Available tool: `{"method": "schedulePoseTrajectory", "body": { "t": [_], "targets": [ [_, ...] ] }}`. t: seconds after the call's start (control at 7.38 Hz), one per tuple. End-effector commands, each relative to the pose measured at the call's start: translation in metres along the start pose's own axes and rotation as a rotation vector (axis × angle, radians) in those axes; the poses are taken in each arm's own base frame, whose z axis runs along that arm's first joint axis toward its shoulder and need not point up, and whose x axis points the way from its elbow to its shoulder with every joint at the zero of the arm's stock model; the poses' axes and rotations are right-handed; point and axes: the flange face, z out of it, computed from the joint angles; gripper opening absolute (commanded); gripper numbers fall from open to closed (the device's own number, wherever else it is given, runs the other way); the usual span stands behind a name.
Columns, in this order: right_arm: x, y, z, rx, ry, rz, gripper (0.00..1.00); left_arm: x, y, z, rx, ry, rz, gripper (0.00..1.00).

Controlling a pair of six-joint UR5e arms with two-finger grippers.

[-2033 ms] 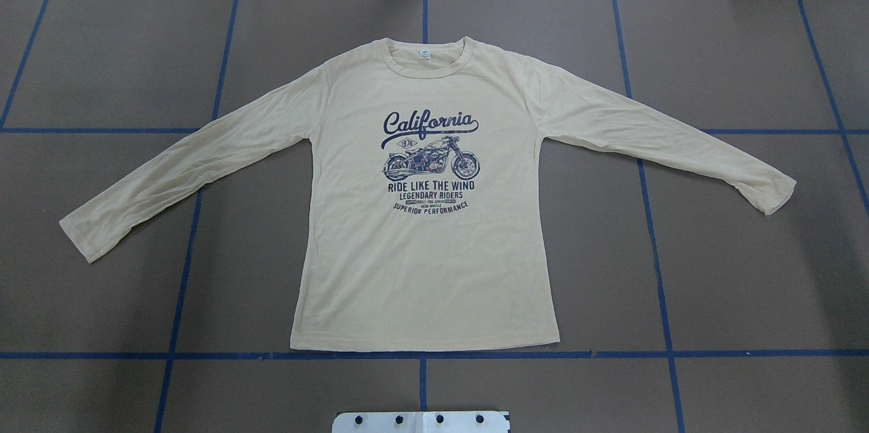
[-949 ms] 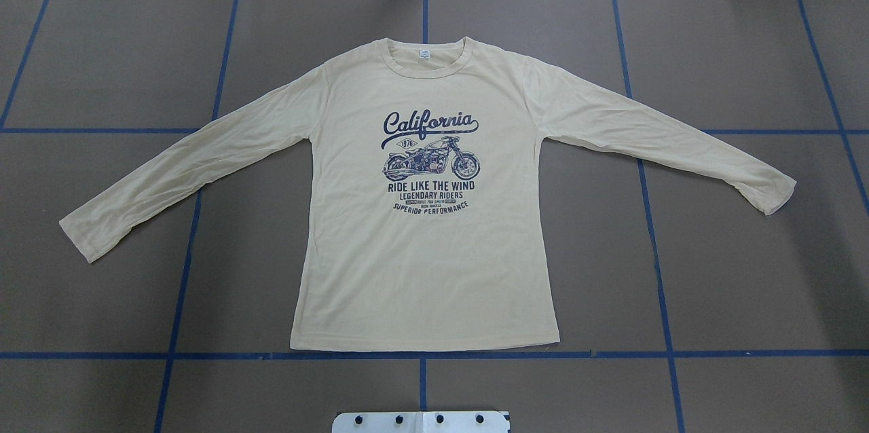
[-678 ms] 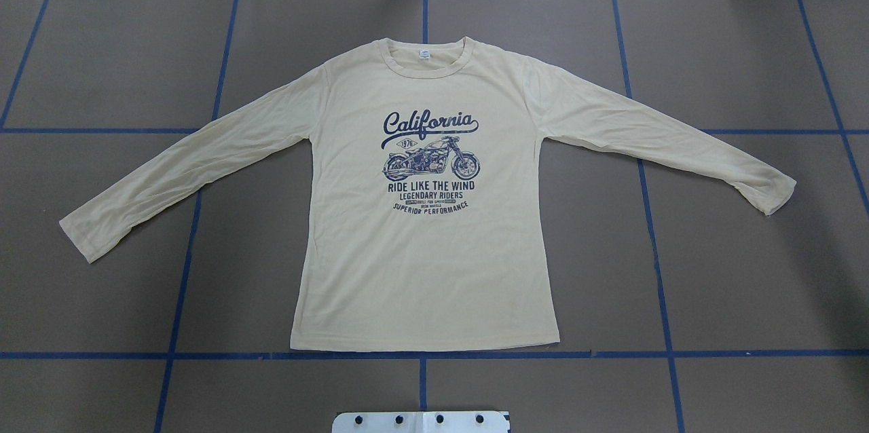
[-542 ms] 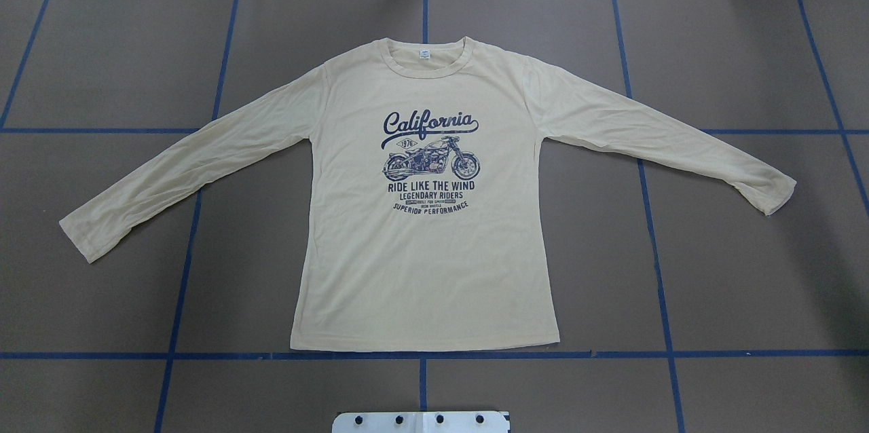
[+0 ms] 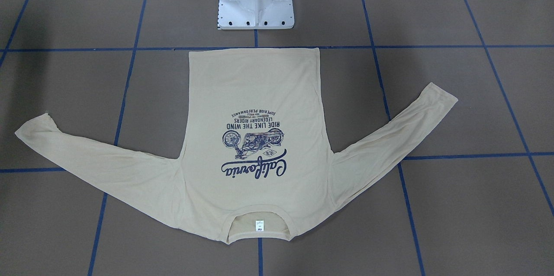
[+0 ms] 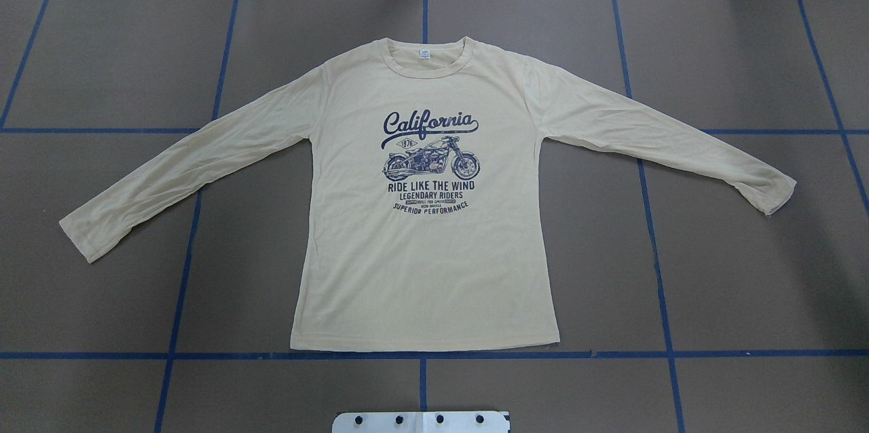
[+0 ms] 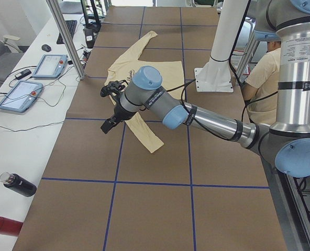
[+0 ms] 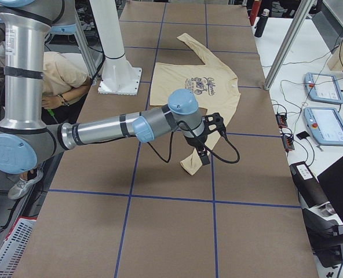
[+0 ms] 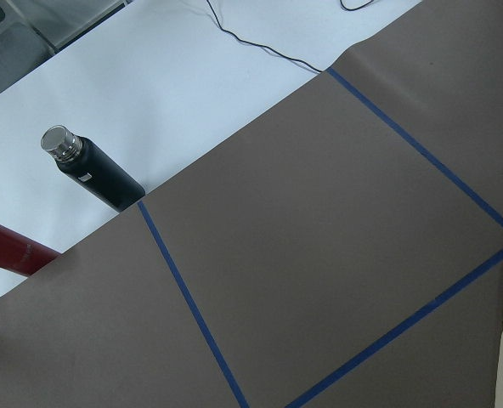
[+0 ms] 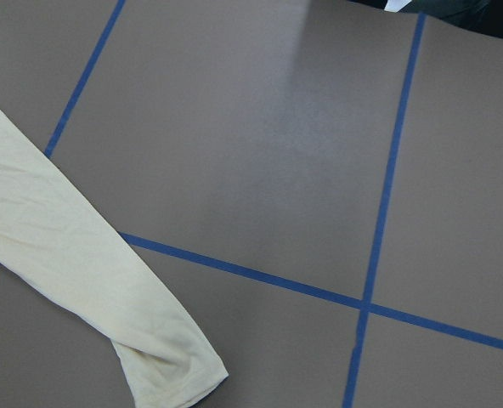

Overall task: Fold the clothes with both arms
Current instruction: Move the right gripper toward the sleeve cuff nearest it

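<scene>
Shirt spread flat, black bottle beside mat; left fingers and right fingers: cannot tell if apart

No change shows in the overhead view: the cream California shirt at the centre of the frame keeps exactly the same outline and position.

You can't judge left fingers, right fingers: side cameras only. Left arm, right arm hide part of shirt sleeves there. Neck label print too small to read.
</scene>
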Motion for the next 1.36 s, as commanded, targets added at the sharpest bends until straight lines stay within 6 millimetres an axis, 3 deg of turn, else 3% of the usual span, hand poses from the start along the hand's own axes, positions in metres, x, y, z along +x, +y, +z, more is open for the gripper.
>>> {"method": "schedulePoseTrajectory", "body": {
  "t": [0.0, 0.27, 0.54, 0.81, 0.95, 1.22],
  "targets": [
    [-0.052, 0.0, 0.045, -0.078, -0.044, 0.064, 1.0, 0.0, 0.002, 0.002, 0.0, 0.002, -0.005, 1.0],
    [-0.055, 0.022, 0.062, -0.055, -0.031, 0.136, 0.97, 0.0, 0.003, 0.002, -0.001, 0.002, -0.006, 1.0],
    [-0.087, 0.039, 0.121, 0.036, -0.029, 0.197, 0.97, -0.001, 0.004, 0.004, -0.005, 0.004, -0.008, 1.0],
    [-0.066, 0.063, 0.175, 0.094, -0.045, 0.226, 0.9, -0.001, 0.007, 0.008, -0.013, 0.009, -0.008, 1.0],
    [-0.059, 0.074, 0.19, 0.105, -0.053, 0.226, 0.82, -0.001, 0.008, 0.008, -0.01, 0.009, -0.006, 1.0],
    [-0.069, 0.081, 0.206, 0.104, -0.026, 0.203, 0.68, -0.003, 0.01, 0.01, -0.016, 0.008, -0.01, 1.0]
  ]
}}
